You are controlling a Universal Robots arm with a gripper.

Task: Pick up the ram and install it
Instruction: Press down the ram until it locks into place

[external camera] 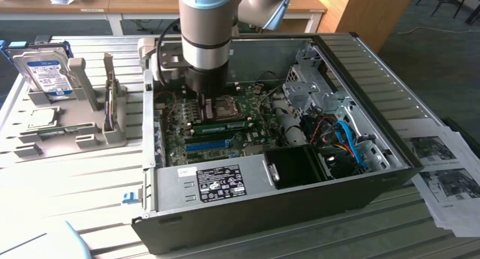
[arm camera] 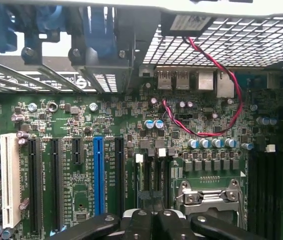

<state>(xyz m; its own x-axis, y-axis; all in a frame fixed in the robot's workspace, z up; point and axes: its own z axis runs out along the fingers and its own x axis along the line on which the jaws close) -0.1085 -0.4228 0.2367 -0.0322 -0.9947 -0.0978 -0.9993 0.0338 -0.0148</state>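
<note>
The ram [external camera: 222,126] is a thin green stick lying level just above the motherboard [external camera: 176,152], between the CPU socket [external camera: 225,106] and the blue slot [external camera: 208,145]. My arm [external camera: 204,34] reaches straight down into the open computer case [external camera: 262,214] over it. In the wrist view my gripper [arm camera: 151,220] is shut, its black fingers [arm camera: 131,225] meeting on a thin dark strip, the ram [arm camera: 151,202] seen edge-on. It lines up with a dark slot that has white clips [arm camera: 139,158]. Whether the stick is seated in the slot is hidden.
A silver hard drive [external camera: 44,73] stands in a grey fixture [external camera: 67,132] on the exterior view's left. Printed sheets [external camera: 442,169] lie on the exterior view's right. Inside the case are blue cables [external camera: 345,141], a drive cage [external camera: 307,85] and a red wire [arm camera: 231,100].
</note>
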